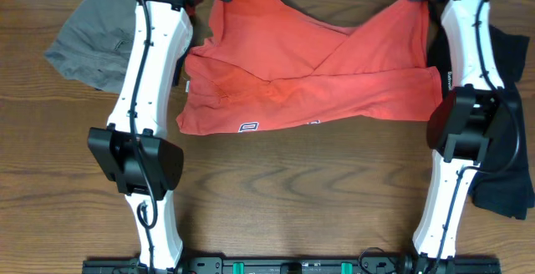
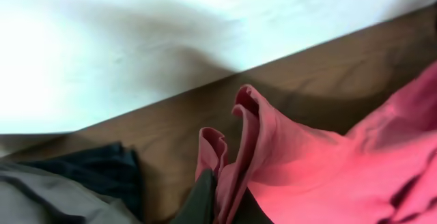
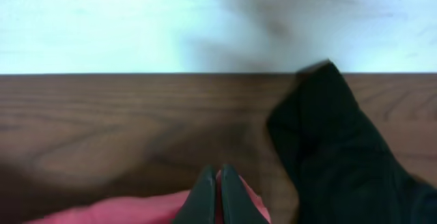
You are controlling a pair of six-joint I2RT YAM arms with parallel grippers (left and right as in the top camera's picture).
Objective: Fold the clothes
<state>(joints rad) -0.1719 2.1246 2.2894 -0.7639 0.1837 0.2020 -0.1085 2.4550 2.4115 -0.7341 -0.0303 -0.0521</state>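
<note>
Pinching the far corners of the red T-shirt (image 1: 309, 86), the left gripper (image 2: 216, 198) and right gripper (image 3: 220, 186) should carry that edge evenly toward the near hem, keeping it taut.

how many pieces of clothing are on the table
4: coral-red T-shirt in the middle, grey garment far left, a dark piece beside it, black garment along the right edge. That black heap may hide another.

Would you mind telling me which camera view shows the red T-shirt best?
The overhead view: almost the whole red T-shirt is spread out there. The left wrist view shows only a bunched edge by the left fingers; the right wrist view, just a sliver at the right fingers.
</note>
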